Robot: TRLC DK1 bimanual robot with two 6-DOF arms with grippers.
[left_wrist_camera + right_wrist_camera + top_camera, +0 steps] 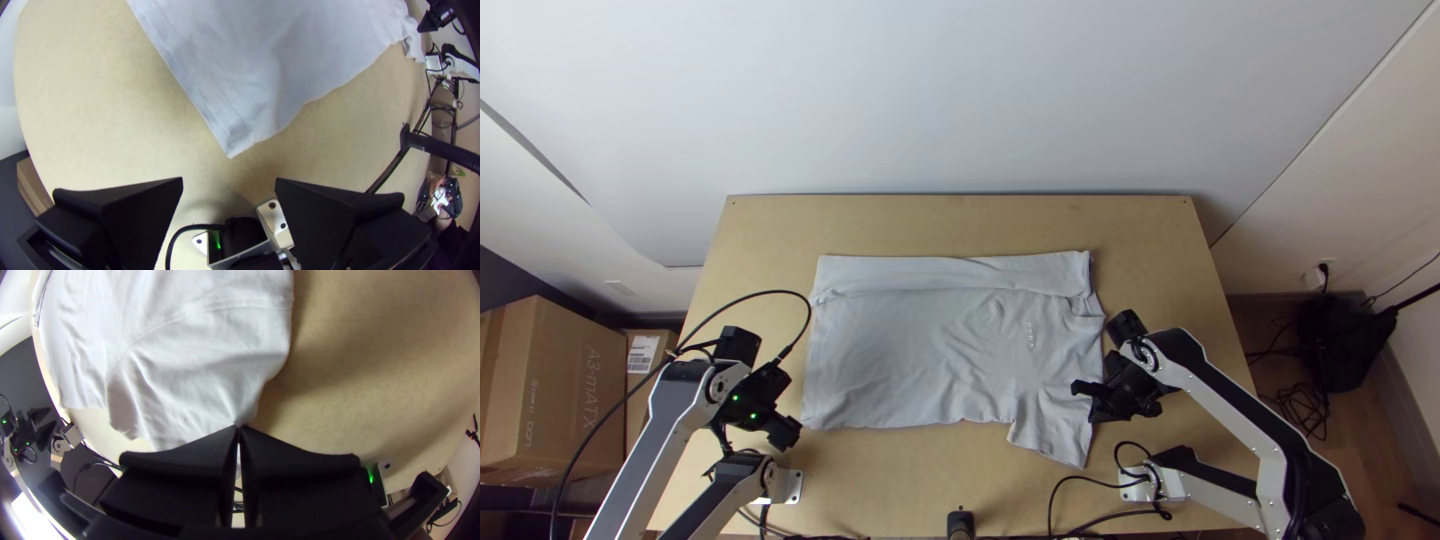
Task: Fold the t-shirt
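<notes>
left gripper spread near the t-shirt (a grey one); right gripper pinching its sleeve, i think.

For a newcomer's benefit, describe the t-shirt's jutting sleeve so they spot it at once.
On the light wooden table lies a pale grey cloth t-shirt. At its near right corner is the short pale sleeve, pinched by the black right end effector. It alone juts past the shirt's near edge.
</notes>
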